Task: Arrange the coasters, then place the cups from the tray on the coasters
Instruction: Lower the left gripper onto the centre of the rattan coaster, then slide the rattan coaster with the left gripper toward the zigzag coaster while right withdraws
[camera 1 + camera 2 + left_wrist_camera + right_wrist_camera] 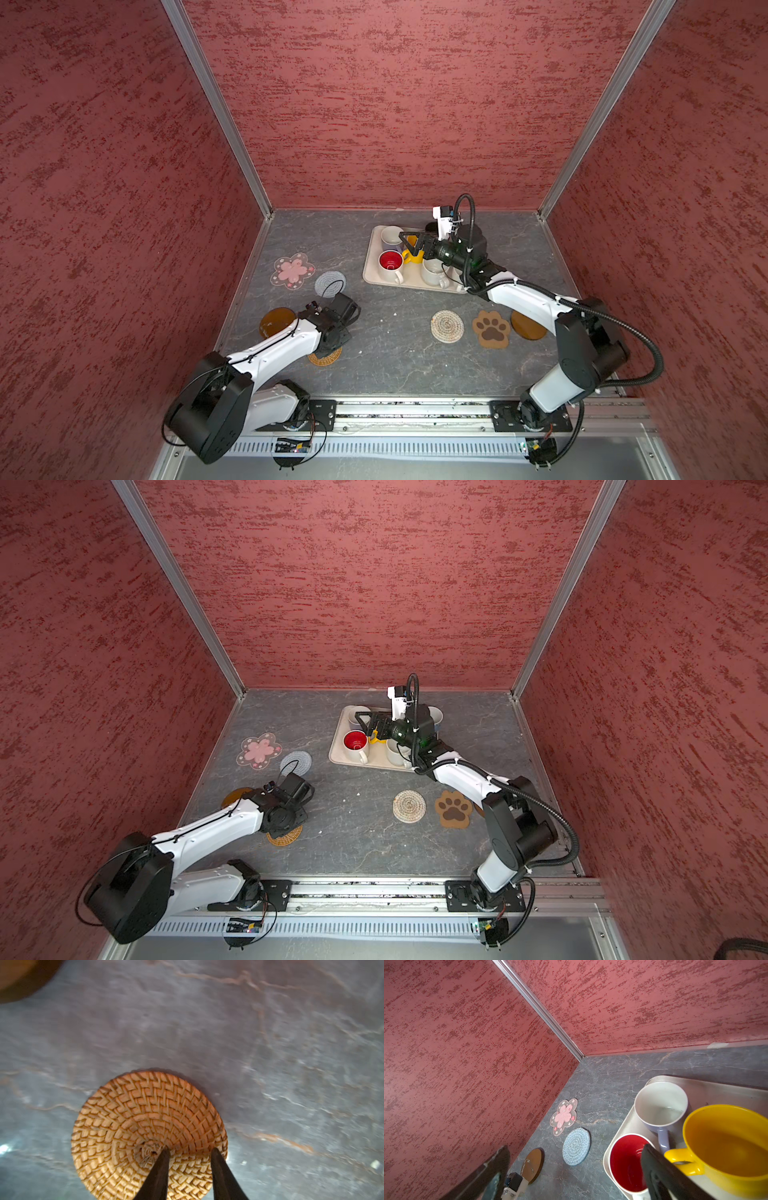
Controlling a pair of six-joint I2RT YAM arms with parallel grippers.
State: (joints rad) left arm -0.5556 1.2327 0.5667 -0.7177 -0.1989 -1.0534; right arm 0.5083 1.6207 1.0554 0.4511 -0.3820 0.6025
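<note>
Tray (372, 253) holds the mugs: yellow mug (409, 257) right under the right gripper (408, 244), red-inside mug (390, 261) and white mug (391, 235) just beside it, cream mug (433, 270) back toward its wrist. Right jaws are spread wide and empty, one finger close by the yellow handle. On the left gripper (190, 1149) the jaws are a narrow gap apart with nothing between, tips at the orange coaster (145, 1118); can't tell if they touch.

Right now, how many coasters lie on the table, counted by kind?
Woven round coasters: 3, the grey-blue coaster, the orange-tan coaster, the beige coaster
Wooden disc coasters: 2
Paw-shaped coaster: 1
Pink flower coaster: 1
Total: 7
</note>
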